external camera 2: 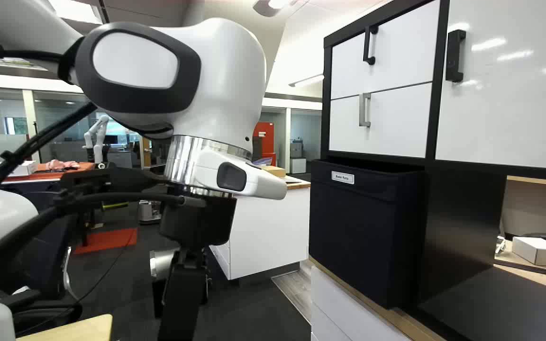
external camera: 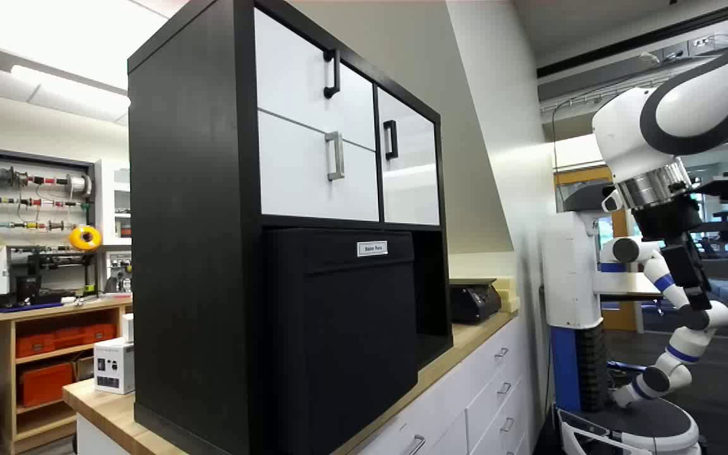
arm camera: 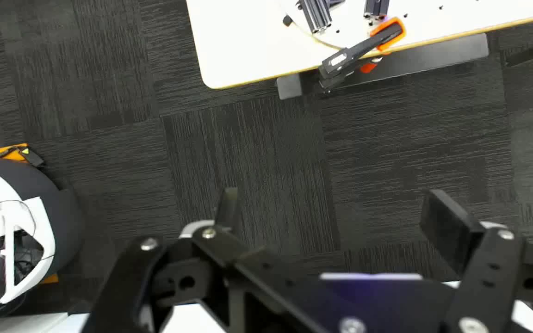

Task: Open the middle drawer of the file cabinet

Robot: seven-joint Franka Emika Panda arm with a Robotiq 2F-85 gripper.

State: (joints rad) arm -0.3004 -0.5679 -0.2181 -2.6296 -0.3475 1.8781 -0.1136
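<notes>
The file cabinet is a tall black box, and it also shows in the other exterior view. Its middle drawer is the lower of two stacked white fronts, also visible in an exterior view. Its bar handle looks grey metal. The drawer front sits flush with the front above it, shut. My gripper is open and empty in the wrist view, its fingers wide apart over dark carpet. It points down, well away from the cabinet front, in both exterior views. The wrist view does not show the cabinet.
A top white front and a white side door have black handles. A black bin with a label stands below the drawer. White base drawers carry the cabinet. A table with a clamp shows in the wrist view.
</notes>
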